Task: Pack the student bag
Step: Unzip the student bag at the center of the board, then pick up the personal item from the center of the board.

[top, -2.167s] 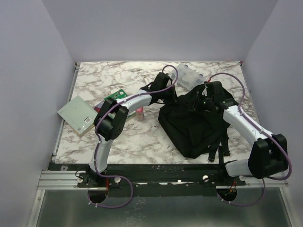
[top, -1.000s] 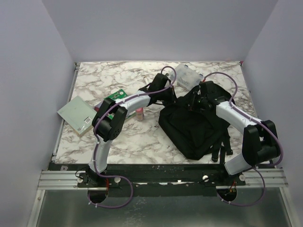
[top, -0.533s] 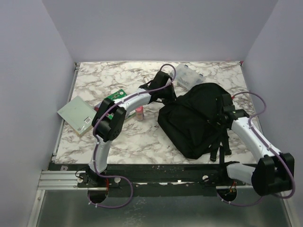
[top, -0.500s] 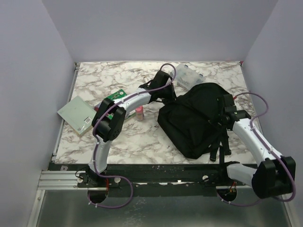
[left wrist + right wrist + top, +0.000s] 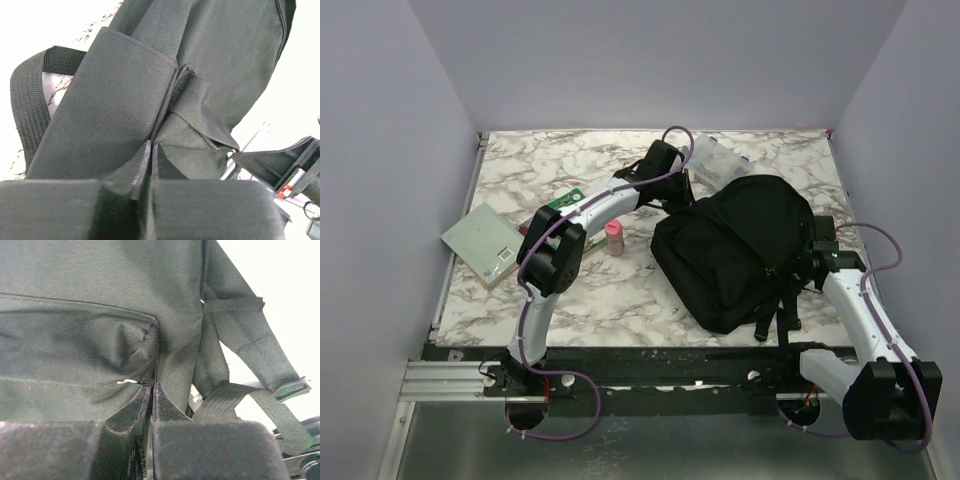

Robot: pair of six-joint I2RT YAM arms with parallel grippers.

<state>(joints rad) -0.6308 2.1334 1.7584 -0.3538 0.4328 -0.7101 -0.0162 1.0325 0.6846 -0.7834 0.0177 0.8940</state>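
Marbled table (image 5: 582,292) bears slumped black student bag (image 5: 740,240); left tool (image 5: 151,152) and right tool (image 5: 151,390) both pressed together.

Black soft fabric bag (image 5: 730,250) lying slumped on the table's (image 5: 580,290) right half, straps trailing toward the near edge.

1 backpack (image 5: 735,250), 1 box (image 5: 718,160), 1 notebook (image 5: 483,243), 1 bottle (image 5: 614,237), 1 green card (image 5: 563,201)

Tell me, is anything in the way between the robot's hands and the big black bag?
No, nothing visible is in the way. The left gripper is shut, pinching a fold of the student bag at its far left corner. The right gripper is shut too, with its tips right against the fabric on the bag's right side.
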